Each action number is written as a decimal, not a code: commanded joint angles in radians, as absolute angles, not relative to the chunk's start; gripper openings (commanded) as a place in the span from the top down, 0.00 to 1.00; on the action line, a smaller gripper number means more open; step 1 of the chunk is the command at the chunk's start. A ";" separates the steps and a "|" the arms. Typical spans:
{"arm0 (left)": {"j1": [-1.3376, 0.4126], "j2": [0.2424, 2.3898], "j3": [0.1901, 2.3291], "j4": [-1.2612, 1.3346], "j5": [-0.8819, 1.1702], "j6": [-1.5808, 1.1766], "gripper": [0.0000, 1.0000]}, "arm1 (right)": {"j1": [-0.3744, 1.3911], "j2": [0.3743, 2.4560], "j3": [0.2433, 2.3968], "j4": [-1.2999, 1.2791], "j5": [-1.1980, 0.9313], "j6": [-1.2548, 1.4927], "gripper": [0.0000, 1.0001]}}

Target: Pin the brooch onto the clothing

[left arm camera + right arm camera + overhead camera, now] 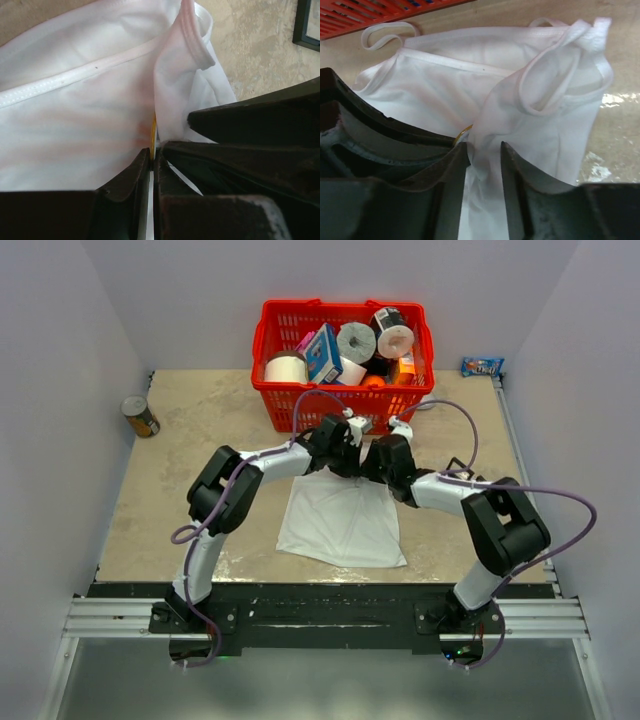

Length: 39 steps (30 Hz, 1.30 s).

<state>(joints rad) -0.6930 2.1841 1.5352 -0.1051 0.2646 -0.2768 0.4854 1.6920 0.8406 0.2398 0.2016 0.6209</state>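
Observation:
The clothing, a white tank top [345,525], lies flat on the table, its collar end bunched up where both grippers meet. My left gripper [152,150] is shut on the brooch [153,134], seen edge-on as a thin yellow-gold sliver against the shirt [75,115]. In the right wrist view my right gripper [485,147] stands open, with a raised fold of the shirt [450,75] between its fingers. The brooch [462,133] peeks out just beside the left finger. In the top view the left gripper [345,445] and right gripper [378,455] are tip to tip over the shirt's far edge.
A red basket [270,390] full of paper rolls and boxes stands right behind the grippers. A can [140,416] is at the far left of the table, and a blue packet [481,366] lies past the far right corner. Purple cables loop over both arms.

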 commanded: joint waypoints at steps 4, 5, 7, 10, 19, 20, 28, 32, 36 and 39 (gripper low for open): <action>-0.693 2.183 1.562 -0.077 0.328 -0.299 1.00 | 0.495 1.510 0.822 0.176 0.221 0.574 0.47; -0.693 2.181 1.562 -0.078 0.328 -0.299 1.00 | 0.495 1.503 0.819 0.172 0.227 0.569 0.45; -0.695 2.178 1.562 -0.075 0.330 -0.299 1.00 | 0.494 1.496 0.804 0.172 0.236 0.557 0.45; -0.693 2.177 1.562 -0.075 0.333 -0.301 1.00 | 0.495 1.509 0.784 0.179 0.229 0.548 0.45; -0.692 2.177 1.557 -0.067 0.347 -0.307 1.00 | 0.494 1.565 0.741 0.264 0.170 0.526 0.48; -0.692 2.177 1.555 -0.066 0.347 -0.307 1.00 | 0.495 1.580 0.744 0.268 0.173 0.523 0.49; -0.692 2.163 1.528 -0.031 0.365 -0.296 1.00 | 0.492 1.673 0.768 0.324 0.189 0.492 0.65; -0.690 2.141 1.491 0.032 0.393 -0.293 1.00 | 0.488 1.713 0.769 0.356 0.161 0.485 0.92; -0.687 2.105 1.430 0.141 0.460 -0.293 1.00 | 0.476 1.739 0.758 0.382 0.092 0.502 1.00; -0.689 2.088 1.395 0.207 0.514 -0.285 1.00 | 0.460 1.756 0.747 0.403 0.025 0.505 1.00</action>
<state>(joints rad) -0.6800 2.1742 1.4380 0.0666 0.3847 -0.2943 0.4763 1.7218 0.7437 0.3389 0.1165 0.5068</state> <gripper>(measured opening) 0.093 0.011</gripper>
